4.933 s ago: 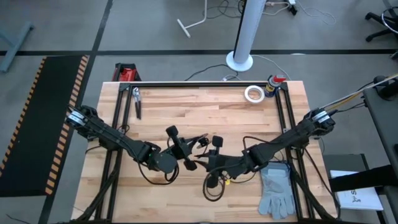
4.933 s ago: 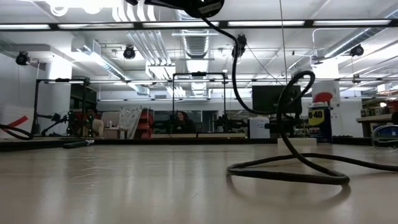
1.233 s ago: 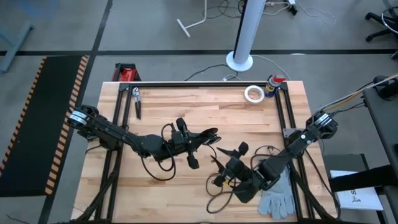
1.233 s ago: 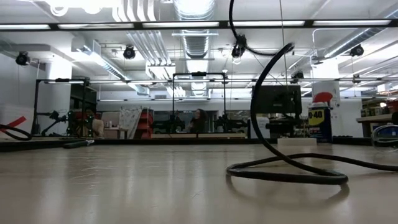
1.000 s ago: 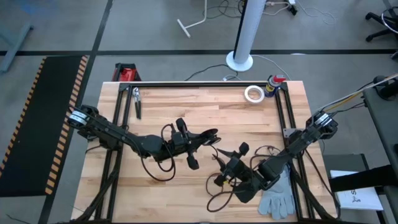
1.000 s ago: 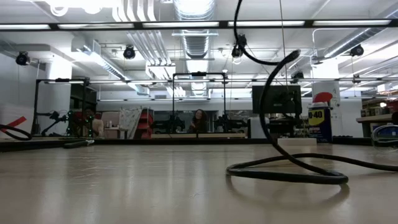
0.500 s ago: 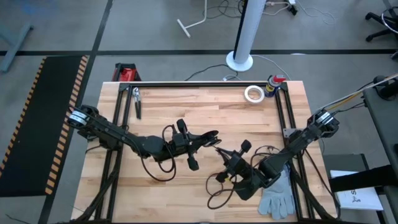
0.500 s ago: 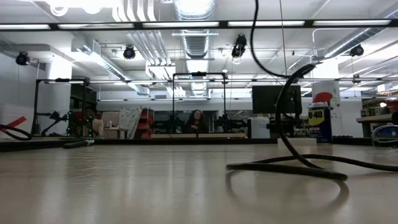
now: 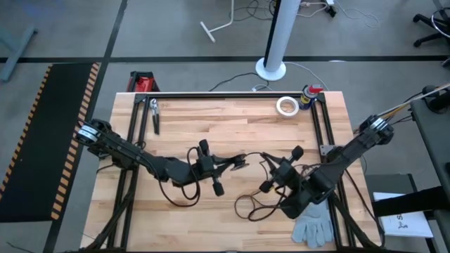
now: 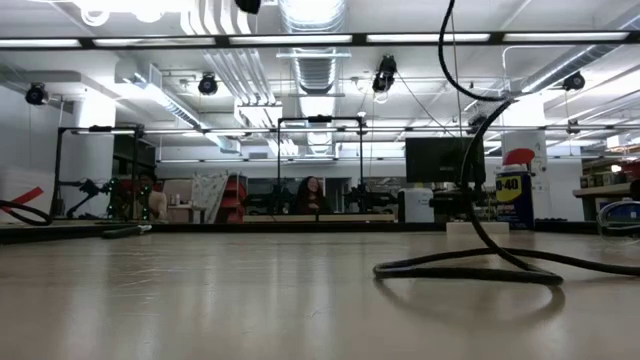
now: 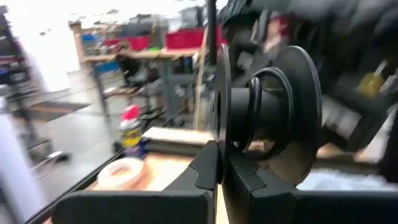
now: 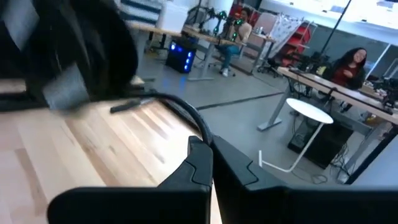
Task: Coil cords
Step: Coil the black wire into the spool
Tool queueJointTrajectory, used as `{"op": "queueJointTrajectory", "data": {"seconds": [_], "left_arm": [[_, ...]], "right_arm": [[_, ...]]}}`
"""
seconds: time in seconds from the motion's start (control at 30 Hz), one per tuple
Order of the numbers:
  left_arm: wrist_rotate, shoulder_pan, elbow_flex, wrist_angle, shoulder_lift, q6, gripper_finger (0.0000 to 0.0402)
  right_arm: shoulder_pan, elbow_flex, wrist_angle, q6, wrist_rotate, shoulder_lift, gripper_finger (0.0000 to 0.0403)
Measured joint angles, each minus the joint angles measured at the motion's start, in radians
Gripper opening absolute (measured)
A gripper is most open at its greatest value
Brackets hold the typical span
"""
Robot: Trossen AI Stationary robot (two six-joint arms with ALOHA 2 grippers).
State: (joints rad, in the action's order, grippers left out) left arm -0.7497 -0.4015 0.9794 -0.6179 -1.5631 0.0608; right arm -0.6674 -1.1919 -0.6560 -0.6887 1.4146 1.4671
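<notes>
1. The left gripper [image 9: 239, 162], near the table's middle, is clenched on a black plastic spool [image 11: 267, 118] that carries a few turns of the thin black cord [image 9: 247, 205].
2. The right gripper [image 9: 266, 159], just beside it, seems closed on the cord, though this view is blurred.
3. The rest of the cord lies in loose loops near the grey glove [image 9: 314, 226].
4. Winding is under way; the next move calls for feeding slack onto the spool.
</notes>
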Motion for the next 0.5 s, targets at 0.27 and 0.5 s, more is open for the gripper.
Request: {"op": "queueJointTrajectory", "data": {"seconds": [0.27,0.5], "left_arm": [[-0.07,0.001,0.0,0.103,-0.004,-0.018,0.0],[-0.13,0.005,0.002,0.107,-0.038,-0.014,0.0]], "right_arm": [[-0.027,-0.008,0.037,0.044,-0.053,-0.027,0.0],[-0.026,-0.009,0.38,0.399,-0.088,0.003,0.0]]}}
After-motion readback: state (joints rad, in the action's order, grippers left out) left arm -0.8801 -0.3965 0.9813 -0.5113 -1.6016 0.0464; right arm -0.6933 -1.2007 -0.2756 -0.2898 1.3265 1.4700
